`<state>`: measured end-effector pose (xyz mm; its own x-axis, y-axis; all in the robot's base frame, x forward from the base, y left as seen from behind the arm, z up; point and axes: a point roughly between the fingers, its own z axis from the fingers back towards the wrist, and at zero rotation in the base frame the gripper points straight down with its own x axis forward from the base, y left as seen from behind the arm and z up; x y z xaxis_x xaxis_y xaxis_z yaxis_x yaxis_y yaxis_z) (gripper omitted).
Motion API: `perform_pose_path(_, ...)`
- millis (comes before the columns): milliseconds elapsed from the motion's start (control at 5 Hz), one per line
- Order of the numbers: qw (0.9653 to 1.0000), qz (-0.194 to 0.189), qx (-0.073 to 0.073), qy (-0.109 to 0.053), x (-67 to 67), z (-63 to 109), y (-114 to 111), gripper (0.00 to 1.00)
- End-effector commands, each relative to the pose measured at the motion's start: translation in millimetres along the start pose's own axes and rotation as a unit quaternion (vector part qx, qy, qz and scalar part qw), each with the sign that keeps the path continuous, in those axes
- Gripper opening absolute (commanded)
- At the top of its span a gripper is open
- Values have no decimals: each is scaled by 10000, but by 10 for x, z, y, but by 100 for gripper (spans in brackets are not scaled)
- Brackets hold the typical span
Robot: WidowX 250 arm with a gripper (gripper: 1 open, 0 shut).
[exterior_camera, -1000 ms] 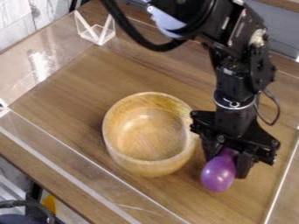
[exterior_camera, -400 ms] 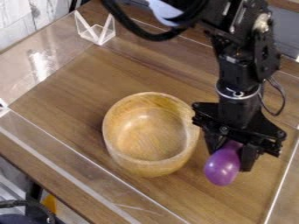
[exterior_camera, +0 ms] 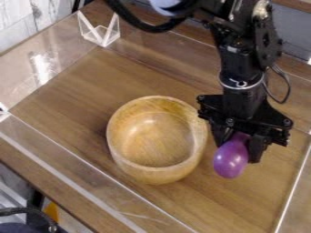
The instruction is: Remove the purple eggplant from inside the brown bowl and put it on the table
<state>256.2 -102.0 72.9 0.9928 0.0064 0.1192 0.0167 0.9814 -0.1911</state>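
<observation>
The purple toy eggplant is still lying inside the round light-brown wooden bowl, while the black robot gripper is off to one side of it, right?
Not quite: the camera view shows the purple toy eggplant outside the round light-brown wooden bowl, at the black robot gripper. The gripper is indeed off to one side of the bowl.

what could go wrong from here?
The eggplant sits low in the hand, most of it protruding, so it may slip. It is also close to the bowl's right rim, so drifting that way might knock the bowl. Its rounded shape might let it roll once released onto the table.
</observation>
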Motion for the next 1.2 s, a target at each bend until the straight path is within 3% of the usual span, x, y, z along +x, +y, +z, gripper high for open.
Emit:
perform_pose_path(0,9999,-73,-63,-112,93,51,-61,0)
perform_pose_path(400,9998,-159,-67,104,-55,-208,-147,0)
perform_pose_path(600,9997,-85,-61,215,-140,-430,-197,0)
perform_pose_path(800,9996,-6,-40,286,-181,-505,-273,0)
perform_pose_path(1000,9994,-93,-40,334,-225,-500,-197,0)
